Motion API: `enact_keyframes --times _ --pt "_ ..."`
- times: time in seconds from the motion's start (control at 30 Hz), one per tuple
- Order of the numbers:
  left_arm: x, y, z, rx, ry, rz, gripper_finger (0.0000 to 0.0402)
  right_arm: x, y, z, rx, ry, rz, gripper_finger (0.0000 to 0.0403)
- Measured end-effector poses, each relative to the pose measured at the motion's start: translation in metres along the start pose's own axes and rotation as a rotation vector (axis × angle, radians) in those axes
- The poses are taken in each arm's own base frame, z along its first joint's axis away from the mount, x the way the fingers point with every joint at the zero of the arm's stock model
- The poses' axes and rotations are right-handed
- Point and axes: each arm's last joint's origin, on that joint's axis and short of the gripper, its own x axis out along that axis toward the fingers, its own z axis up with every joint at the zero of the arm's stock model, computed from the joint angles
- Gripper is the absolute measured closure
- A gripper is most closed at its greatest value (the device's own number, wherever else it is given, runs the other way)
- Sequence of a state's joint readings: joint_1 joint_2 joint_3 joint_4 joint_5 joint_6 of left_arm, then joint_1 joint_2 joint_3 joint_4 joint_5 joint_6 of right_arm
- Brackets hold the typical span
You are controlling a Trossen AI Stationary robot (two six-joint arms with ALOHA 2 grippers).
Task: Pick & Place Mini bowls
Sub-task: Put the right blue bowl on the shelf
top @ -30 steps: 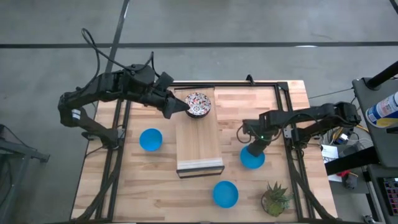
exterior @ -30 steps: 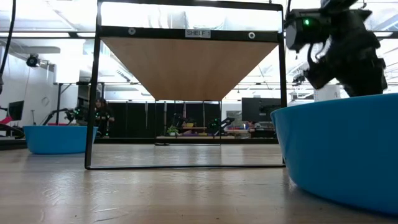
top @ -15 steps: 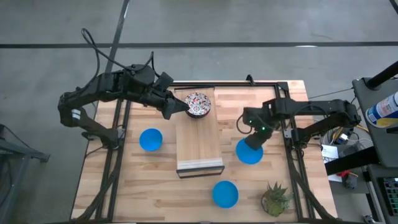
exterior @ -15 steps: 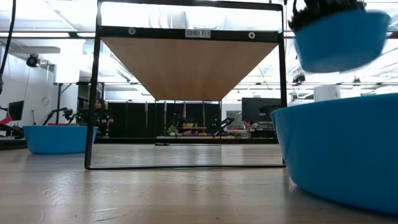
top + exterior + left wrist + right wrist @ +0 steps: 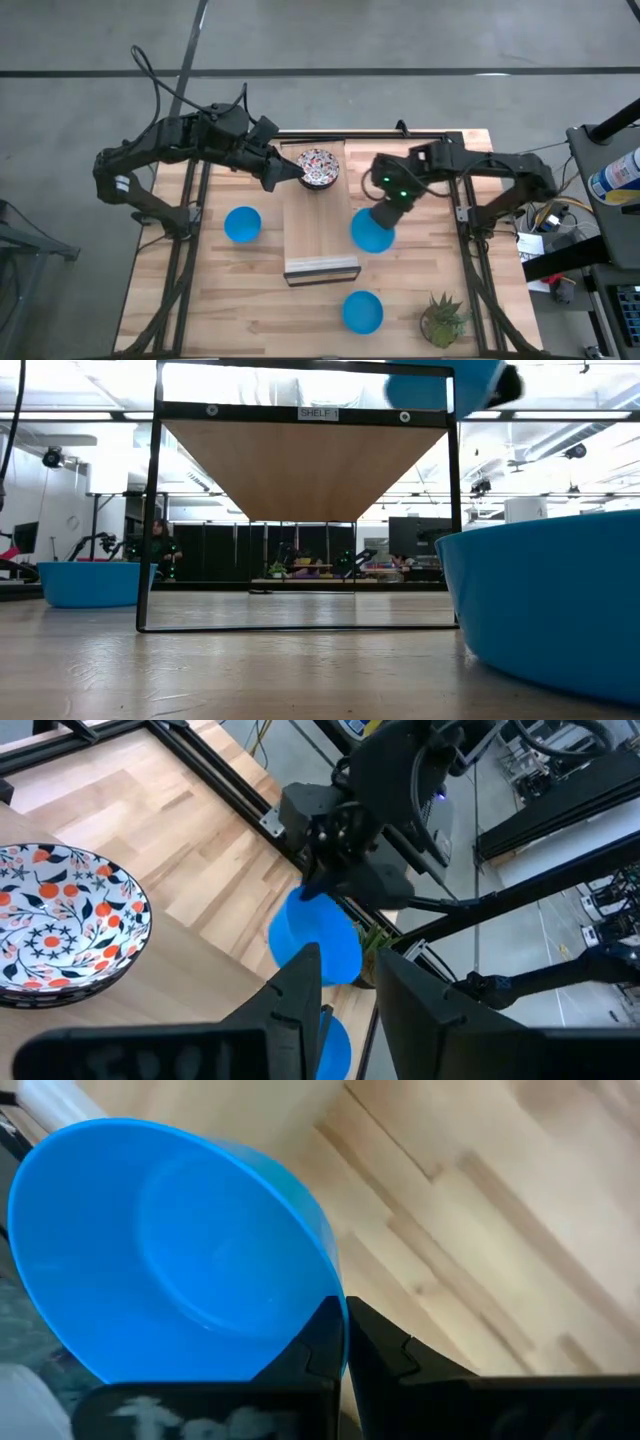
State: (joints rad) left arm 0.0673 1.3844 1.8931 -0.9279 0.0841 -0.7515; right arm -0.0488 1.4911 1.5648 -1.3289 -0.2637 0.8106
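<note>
A stack of red-speckled whitish bowls (image 5: 318, 168) (image 5: 60, 930) rests on the far end of the raised wooden board (image 5: 320, 235). My left gripper (image 5: 292, 175) (image 5: 350, 1000) is open, just left of that stack. My right gripper (image 5: 381, 212) (image 5: 345, 1350) is shut on a blue bowl (image 5: 372, 231) (image 5: 315, 935) (image 5: 440, 385), in the air by the board's right edge. One blue bowl (image 5: 242, 224) (image 5: 90, 582) sits on the table left of the board. Another (image 5: 362, 311) (image 5: 550, 600) sits near its front end. My right gripper pinches the blue bowl's rim (image 5: 333, 1315), one finger (image 5: 318, 1348) inside the bowl and the other (image 5: 385, 1352) outside its wall. The fingers come from above. The bowl is lifted clear of the table and hangs tilted below them.
The board is the top of a black-framed shelf (image 5: 300, 410) standing mid-table. A small potted plant (image 5: 443, 318) stands at the near right corner. A black frame (image 5: 462, 200) runs along the table's sides. Bare wood (image 5: 420, 270) lies right of the board.
My right gripper has lifted the blue bowl off the table on the right and carried it up and toward the table's left, to the board's right edge. The bowl now hangs clear and tilted. My left arm has kept still.
</note>
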Motion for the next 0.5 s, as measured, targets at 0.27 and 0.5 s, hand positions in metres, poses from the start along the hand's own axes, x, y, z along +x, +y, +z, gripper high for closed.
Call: enact_keyframes --times 0.27,0.5 --pt "0.0 0.0 0.0 -0.01 0.002 0.0 0.0313 0.014 0.025 0.044 -0.1 -0.008 -0.018 0.0394" --pt "-0.004 -0.002 -0.002 -0.009 0.004 -0.011 0.0313 0.027 0.04 0.08 -0.144 0.008 -0.048 0.0394"
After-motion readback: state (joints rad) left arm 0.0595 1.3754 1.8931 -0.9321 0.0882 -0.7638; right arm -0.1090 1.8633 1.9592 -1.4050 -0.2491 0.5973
